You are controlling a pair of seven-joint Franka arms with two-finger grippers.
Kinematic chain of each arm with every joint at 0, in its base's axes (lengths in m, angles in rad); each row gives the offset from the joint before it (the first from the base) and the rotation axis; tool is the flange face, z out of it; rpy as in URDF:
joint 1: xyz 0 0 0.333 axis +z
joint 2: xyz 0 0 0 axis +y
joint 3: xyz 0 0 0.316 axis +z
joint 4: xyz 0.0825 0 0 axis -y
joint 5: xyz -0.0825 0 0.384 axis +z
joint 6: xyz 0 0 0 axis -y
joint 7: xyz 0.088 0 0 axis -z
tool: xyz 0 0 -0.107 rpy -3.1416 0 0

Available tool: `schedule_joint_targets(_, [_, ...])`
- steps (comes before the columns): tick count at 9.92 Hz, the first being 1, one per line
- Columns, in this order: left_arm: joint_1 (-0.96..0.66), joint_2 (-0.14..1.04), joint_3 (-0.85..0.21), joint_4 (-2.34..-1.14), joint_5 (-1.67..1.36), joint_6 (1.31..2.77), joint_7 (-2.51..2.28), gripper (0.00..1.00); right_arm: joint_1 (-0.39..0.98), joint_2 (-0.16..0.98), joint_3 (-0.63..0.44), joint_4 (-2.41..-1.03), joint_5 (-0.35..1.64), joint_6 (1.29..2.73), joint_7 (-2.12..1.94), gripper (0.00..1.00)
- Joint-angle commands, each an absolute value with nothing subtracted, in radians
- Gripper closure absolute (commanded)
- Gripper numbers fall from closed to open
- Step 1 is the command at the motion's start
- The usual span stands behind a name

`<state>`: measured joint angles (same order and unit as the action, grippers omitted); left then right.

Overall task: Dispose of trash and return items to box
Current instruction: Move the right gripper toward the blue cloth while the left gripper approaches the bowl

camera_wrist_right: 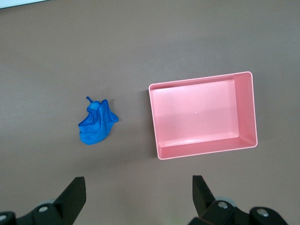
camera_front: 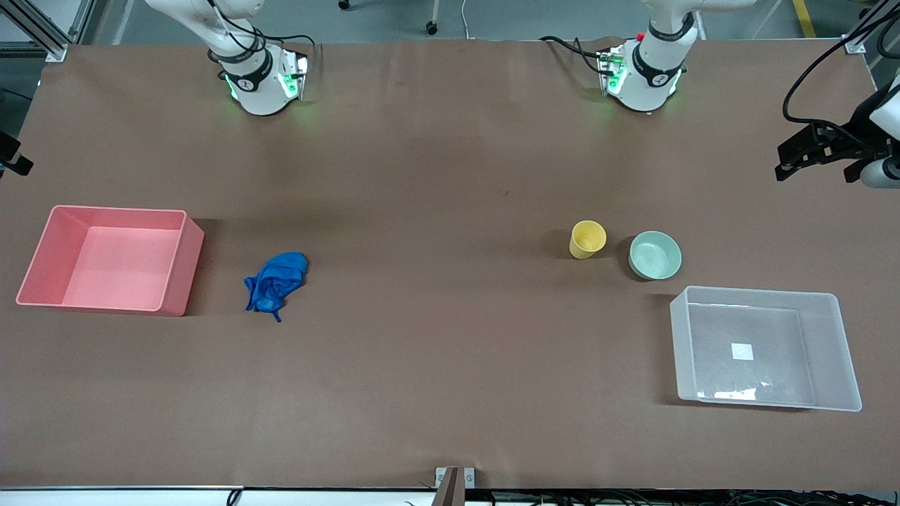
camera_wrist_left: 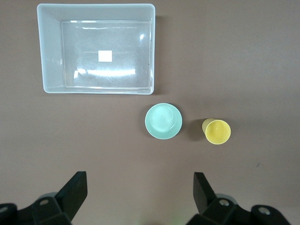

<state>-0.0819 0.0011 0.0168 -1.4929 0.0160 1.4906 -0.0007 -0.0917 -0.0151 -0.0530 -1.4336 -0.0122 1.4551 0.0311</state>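
The trash, a bright blue wad (camera_front: 275, 280) (camera_wrist_right: 97, 123), lies toward the right arm's end of the table, beside a pink bin. A yellow cup (camera_front: 587, 239) (camera_wrist_left: 217, 131) stands upright next to a mint-green bowl (camera_front: 654, 254) (camera_wrist_left: 163, 121) toward the left arm's end. The clear box (camera_front: 756, 291) (camera_wrist_left: 49, 56) sits empty, nearer to the front camera than the bowl. My left gripper (camera_wrist_left: 139, 180) hangs open high over bare table, well apart from cup and bowl. My right gripper (camera_wrist_right: 139, 183) hangs open over bare table, apart from the wad. The left gripper shows in the front view.
The pink bin (camera_front: 176, 263) (camera_wrist_right: 201, 152) is empty and stands at the right arm's end. Both arm bases (camera_front: 261, 77) (camera_front: 643, 74) stand along the table's edge farthest from the front camera. My left gripper (camera_front: 823, 147) juts in at the left arm's end.
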Motion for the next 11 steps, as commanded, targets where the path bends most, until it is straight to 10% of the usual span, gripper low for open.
schedule_joint_targets(1, [-0.092, -0.011, 0.021, -1.542, 0.035, 1.506, -0.006, 0.00, -0.101, -0.017, -0.046, -1.434, -0.020, 1.448, 0.023, 0.00])
schedule_joint_targets(6, [-0.087, -0.014, 0.073, -1.545, -0.010, 1.505, 0.009, 0.04, -0.091, 0.023, -0.045, -1.433, -0.018, 1.450, 0.025, 0.00])
schedule_joint_targets(11, [-0.092, -0.044, 0.081, -1.921, -0.003, 1.845, 0.035, 0.04, 0.055, 0.112, -0.035, -1.748, -0.008, 1.712, 0.044, 0.00])
